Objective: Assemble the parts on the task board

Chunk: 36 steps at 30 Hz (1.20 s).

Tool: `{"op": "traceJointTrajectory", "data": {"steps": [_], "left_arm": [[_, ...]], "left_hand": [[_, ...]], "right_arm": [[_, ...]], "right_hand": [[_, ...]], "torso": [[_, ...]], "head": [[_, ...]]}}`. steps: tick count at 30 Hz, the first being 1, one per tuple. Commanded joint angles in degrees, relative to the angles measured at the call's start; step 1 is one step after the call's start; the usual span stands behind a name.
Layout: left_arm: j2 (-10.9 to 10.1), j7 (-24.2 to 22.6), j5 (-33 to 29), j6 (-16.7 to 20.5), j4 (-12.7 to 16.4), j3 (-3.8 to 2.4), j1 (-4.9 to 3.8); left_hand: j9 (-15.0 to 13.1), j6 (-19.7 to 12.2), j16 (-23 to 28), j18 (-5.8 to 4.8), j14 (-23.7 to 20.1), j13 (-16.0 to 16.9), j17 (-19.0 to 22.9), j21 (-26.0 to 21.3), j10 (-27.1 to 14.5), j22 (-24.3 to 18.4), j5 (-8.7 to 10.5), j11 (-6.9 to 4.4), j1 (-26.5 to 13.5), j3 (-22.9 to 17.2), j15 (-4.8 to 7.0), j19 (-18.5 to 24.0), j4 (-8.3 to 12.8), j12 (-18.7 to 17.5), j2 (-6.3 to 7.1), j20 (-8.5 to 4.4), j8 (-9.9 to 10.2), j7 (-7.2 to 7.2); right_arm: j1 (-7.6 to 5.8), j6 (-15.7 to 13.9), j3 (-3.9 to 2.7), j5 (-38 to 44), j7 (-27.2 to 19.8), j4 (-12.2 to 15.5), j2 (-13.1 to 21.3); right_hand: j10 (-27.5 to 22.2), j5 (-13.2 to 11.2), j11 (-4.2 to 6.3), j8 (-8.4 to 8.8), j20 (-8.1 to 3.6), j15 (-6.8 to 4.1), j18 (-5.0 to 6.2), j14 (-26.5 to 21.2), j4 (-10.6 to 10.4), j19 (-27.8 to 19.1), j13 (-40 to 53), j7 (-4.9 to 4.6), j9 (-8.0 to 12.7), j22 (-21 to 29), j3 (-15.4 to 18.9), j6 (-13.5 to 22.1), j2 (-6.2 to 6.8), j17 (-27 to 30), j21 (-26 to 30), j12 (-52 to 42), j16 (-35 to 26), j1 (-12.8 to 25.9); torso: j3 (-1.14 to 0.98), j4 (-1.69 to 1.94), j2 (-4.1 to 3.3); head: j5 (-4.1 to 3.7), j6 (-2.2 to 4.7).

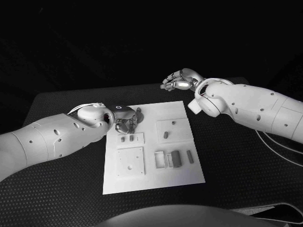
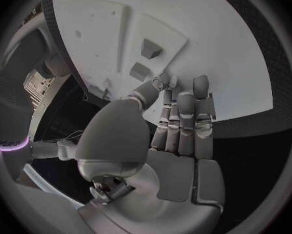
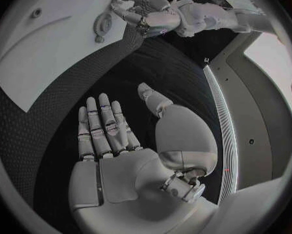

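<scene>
From the head view, my left hand (image 1: 126,119) is parked over the far-left part of the task board (image 1: 155,177), and the two small parts (image 1: 128,139) lie just on the near side of its fingertips, side by side, long axes running toward and away from me. My right hand (image 1: 182,79) is off beyond the board's far edge, over the black table (image 1: 247,165), well apart from everything, so left is clearly the nearer one for this.

Left wrist view: fingers (image 2: 185,119) are bent and close together, thumb tip up near them, nothing obviously in the grip, though I can't tell for sure whether the thumb is touching anything. Two parts (image 2: 146,60) sit on the board just past the fingertips, and the head view shows both in full.

Right wrist view: right hand is flat open, palm bare, holding nothing, hovering over table.
</scene>
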<state>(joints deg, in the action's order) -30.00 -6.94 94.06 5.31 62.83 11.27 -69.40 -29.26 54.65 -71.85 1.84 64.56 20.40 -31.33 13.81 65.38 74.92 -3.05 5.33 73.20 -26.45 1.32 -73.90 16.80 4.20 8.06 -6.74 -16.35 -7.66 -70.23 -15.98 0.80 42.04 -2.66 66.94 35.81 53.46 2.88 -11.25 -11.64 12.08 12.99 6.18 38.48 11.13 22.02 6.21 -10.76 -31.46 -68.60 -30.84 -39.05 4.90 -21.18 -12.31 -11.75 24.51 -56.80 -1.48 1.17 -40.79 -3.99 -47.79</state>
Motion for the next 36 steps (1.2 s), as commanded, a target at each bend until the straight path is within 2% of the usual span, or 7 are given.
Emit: {"op": "traceJointTrajectory", "data": {"steps": [1, 7, 18, 25, 27, 29, 36], "left_arm": [[-0.09, -0.87, -1.17, 2.11, -0.29, 0.09, 0.13], [-0.15, -2.04, -2.09, 5.24, -0.27, 0.08, 0.14], [0.0, -1.69, -1.77, 1.92, -0.17, 0.1, 0.14], [0.75, -1.63, -0.33, 0.27, -0.46, 0.15, 0.14], [0.85, -1.41, 0.01, -0.22, -0.47, 0.6, 0.14], [0.83, -1.14, 0.21, -0.42, -0.41, 1.46, 0.14], [1.81, -0.35, 2.72, 0.43, -1.65, 2.2, 0.15]], "left_hand": [[-0.01, -0.56, -0.23, 3.91, -0.14, 0.15, -0.02, -0.15, -0.09, 1.1, 0.25, -0.08, -0.12, 0.39, -0.07, -0.11, -0.08, 0.23, -0.71, -0.08, 0.28, -0.19], [0.09, -1.28, -0.14, 3.96, -0.08, 0.45, 0.1, -0.23, -0.19, 1.02, 0.25, -0.04, 0.65, 0.05, -0.1, -0.35, -0.06, 0.21, -0.44, -0.1, 0.63, -0.48], [-0.35, -0.02, -0.09, 3.86, -0.14, 1.26, 0.2, -0.39, 0.43, 1.06, 0.25, -0.21, 0.7, -0.08, 0.05, -0.4, -0.07, 0.65, 0.0, -0.1, -0.2, -0.1], [-0.5, 0.5, -0.04, 3.71, -0.68, 1.76, 0.24, -0.71, -0.42, 1.06, 0.17, -0.07, 2.57, -1.71, -0.07, 0.01, -0.07, 0.33, -0.49, -0.06, -0.46, 0.54], [-0.51, 0.79, 0.04, 3.61, -0.97, 1.86, 0.29, -0.9, -1.09, 1.03, 0.12, 0.1, 3.57, -2.94, -0.24, 0.29, -0.08, 0.05, -0.7, 0.04, -0.56, 0.75], [-0.46, 0.95, -0.01, 3.53, -1.12, 2.15, 0.29, -0.94, -1.42, 1.11, 0.03, 0.24, 3.72, -3.89, -0.39, 0.35, -0.12, 0.05, -0.63, 0.14, -0.54, 0.82], [-0.38, 0.96, -0.46, 3.71, -1.39, 2.73, 0.18, -0.81, -2.89, 1.3, 0.04, 0.45, 3.1, -5.09, -0.6, 0.37, -0.09, 1.53, -0.11, 0.31, -0.4, 0.81]], "right_arm": [[0.04, 0.67, -0.01, 0.04, -0.29, -0.01, -0.03], [0.08, 0.69, -0.01, 0.04, -0.3, -0.03, -0.06], [0.1, 0.74, -0.01, 0.04, -0.26, 0.01, -0.03], [0.1, 0.79, -0.01, 0.04, -0.23, 0.01, -0.1], [0.1, 0.79, -0.01, 0.04, -0.24, 0.01, -0.13], [0.1, 0.78, -0.01, 0.04, -0.24, -0.01, -0.13], [0.1, 0.82, -0.01, 0.04, -0.23, -0.03, -0.18]], "right_hand": [[0.32, -0.1, 0.03, -0.33, 0.06, -0.06, -0.67, 0.33, -0.36, -0.07, -0.1, -3.51, 0.09, -0.07, -0.11, 0.37, 0.0, 0.06, 0.28, 0.21, -0.23, 0.52], [0.33, -0.1, 0.04, -0.34, 0.07, -0.06, -0.67, 0.33, -0.37, -0.07, -0.12, -3.51, 0.1, -0.08, -0.11, 0.37, 0.0, 0.06, 0.3, 0.22, -0.23, 0.51], [0.35, -0.1, 0.04, -0.36, 0.07, -0.07, -0.66, 0.34, -0.38, -0.05, -0.16, -3.51, 0.12, -0.1, -0.1, 0.38, -0.01, 0.06, 0.33, 0.22, -0.24, 0.5], [0.36, -0.1, 0.04, -0.37, 0.07, -0.07, -0.65, 0.35, -0.39, -0.05, -0.19, -3.51, 0.13, -0.11, -0.1, 0.38, -0.02, 0.06, 0.35, 0.23, -0.24, 0.5], [0.37, -0.1, 0.04, -0.37, 0.07, -0.07, -0.65, 0.35, -0.4, -0.04, -0.19, -3.51, 0.13, -0.11, -0.1, 0.38, -0.02, 0.06, 0.35, 0.23, -0.24, 0.5], [0.37, -0.1, 0.04, -0.37, 0.07, -0.07, -0.65, 0.35, -0.4, -0.04, -0.2, -3.51, 0.13, -0.12, -0.1, 0.38, -0.03, 0.06, 0.36, 0.23, -0.24, 0.5], [0.38, -0.1, 0.04, -0.38, 0.08, -0.07, -0.64, 0.35, -0.43, -0.03, -0.23, -3.51, 0.15, -0.13, -0.08, 0.38, -0.03, 0.06, 0.38, 0.23, -0.25, 0.52]], "torso": [[0.01, -0.02, -0.02], [0.01, -0.05, -0.01], [-0.07, -0.01, 0.0], [-0.04, -0.01, -0.02], [-0.03, -0.04, -0.01], [-0.03, -0.08, 0.0], [-0.03, -0.07, -0.04]], "head": [[0.02, 0.05], [-0.01, 0.06], [0.03, 0.07], [0.11, 0.07], [0.14, 0.12], [0.12, 0.09], [0.04, 0.11]]}}
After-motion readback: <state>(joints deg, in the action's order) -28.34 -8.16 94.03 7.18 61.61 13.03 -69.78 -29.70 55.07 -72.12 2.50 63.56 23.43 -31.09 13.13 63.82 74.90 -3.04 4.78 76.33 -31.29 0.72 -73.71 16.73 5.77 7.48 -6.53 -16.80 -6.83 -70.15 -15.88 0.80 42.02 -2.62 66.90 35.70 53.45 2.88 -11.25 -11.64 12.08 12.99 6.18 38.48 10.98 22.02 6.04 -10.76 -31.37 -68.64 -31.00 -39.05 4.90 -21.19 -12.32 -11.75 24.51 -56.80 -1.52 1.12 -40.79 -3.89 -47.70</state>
